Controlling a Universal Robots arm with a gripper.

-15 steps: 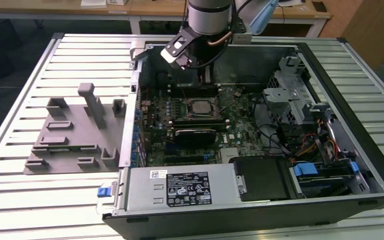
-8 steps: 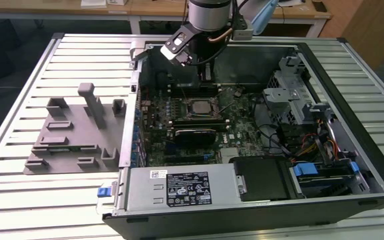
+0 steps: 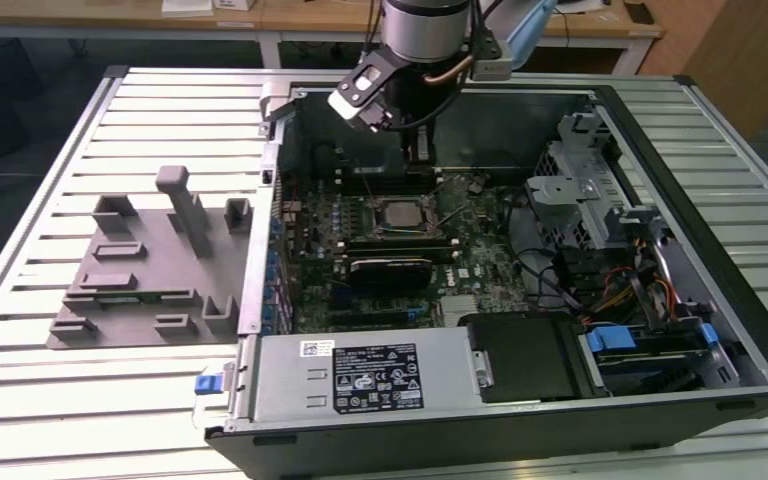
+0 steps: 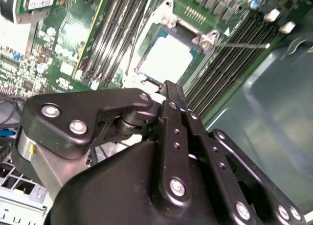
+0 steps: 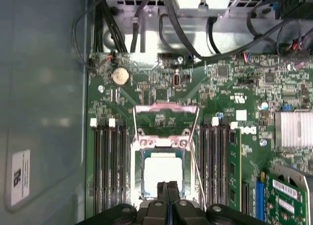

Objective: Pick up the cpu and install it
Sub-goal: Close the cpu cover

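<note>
The cpu (image 5: 164,171) has a pale silver-white top, ringed by a dark socket and a bright metal frame. The board (image 5: 161,95) under it is green, flecked with small black chips and fine pale traces. Its memory slots (image 5: 110,171) run as black stripes tipped with white latches. The coin cell (image 5: 120,76) is shiny silver, and the heatsink (image 5: 293,129) is silver with fine ribs. The hand (image 4: 171,88) is black, dotted with silver screw heads. In the exterior view the case (image 3: 491,445) is black outside and grey metal inside, with blue tabs (image 3: 211,383). The fixture (image 3: 144,270) is plain grey. The bench (image 3: 37,200) is pale, striped by ribbed slats.
</note>
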